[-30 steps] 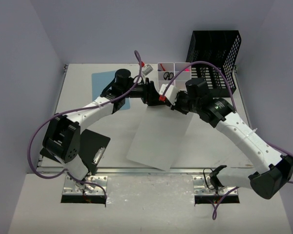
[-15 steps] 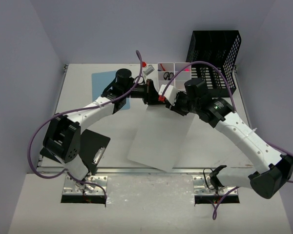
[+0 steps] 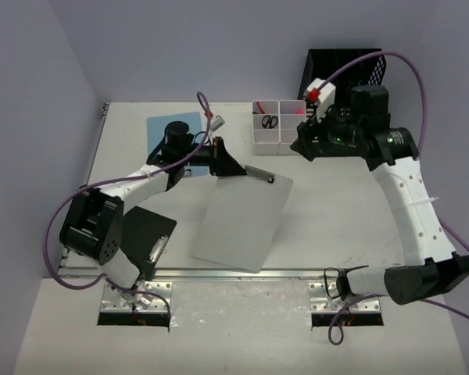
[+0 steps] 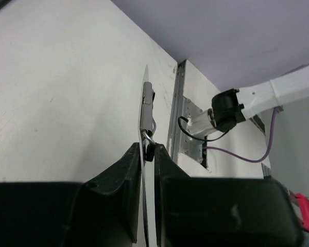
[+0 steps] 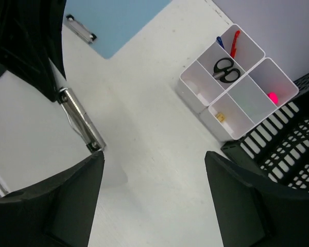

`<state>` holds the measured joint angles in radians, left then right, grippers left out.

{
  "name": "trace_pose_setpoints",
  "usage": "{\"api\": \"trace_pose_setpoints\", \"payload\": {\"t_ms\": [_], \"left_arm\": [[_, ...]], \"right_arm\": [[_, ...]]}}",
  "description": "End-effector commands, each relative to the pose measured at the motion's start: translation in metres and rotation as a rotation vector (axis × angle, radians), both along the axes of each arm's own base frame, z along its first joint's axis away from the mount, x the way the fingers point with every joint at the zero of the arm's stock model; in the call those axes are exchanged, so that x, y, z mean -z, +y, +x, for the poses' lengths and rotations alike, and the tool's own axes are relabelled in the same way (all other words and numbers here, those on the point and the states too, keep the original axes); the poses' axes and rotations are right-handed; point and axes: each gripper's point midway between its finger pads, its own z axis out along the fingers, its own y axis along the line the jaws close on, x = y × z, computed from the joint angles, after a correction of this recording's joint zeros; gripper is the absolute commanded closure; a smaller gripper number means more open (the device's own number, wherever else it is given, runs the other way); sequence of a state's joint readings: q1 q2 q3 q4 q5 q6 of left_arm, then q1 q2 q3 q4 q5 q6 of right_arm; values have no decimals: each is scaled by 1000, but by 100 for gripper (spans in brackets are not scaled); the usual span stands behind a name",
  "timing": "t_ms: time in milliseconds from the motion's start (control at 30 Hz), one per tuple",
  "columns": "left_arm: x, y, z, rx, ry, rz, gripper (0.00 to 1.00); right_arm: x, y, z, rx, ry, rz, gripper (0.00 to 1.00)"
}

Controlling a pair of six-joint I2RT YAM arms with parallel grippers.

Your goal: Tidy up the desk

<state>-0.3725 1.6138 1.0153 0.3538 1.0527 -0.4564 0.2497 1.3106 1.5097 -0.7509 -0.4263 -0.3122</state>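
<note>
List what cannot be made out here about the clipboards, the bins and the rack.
Blue clipboard: top view, the left arm covers its near right part; right wrist view, the frame's top edge cuts it.
Black mesh rack: top view, the right arm hides much of its inside.
Yellowish bit in the white bins: right wrist view, too small to name.
White clipboard: left wrist view, edge-on, so its face is unseen.

The desk (image 3: 336, 219) is coloured off-white, the clipboard (image 3: 242, 223) pale grey with a silver clip (image 5: 81, 119). A black mesh is shown by the rack (image 5: 283, 149), and the bins (image 5: 195, 95) are coloured white.
</note>
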Motion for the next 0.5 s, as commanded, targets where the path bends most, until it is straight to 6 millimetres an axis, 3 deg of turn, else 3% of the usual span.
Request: {"api": "trace_pose_setpoints", "payload": {"t_ms": [0, 267, 467], "left_arm": [[-50, 3, -31, 159, -263, -102, 100], [-76, 8, -52, 231, -366, -140, 100], [-85, 9, -60, 249, -386, -147, 100]], "right_arm": [[-9, 18, -33, -144, 230, 247, 23], [1, 38, -71, -344, 374, 434, 27], [16, 46, -79, -366, 354, 408, 32]]}}
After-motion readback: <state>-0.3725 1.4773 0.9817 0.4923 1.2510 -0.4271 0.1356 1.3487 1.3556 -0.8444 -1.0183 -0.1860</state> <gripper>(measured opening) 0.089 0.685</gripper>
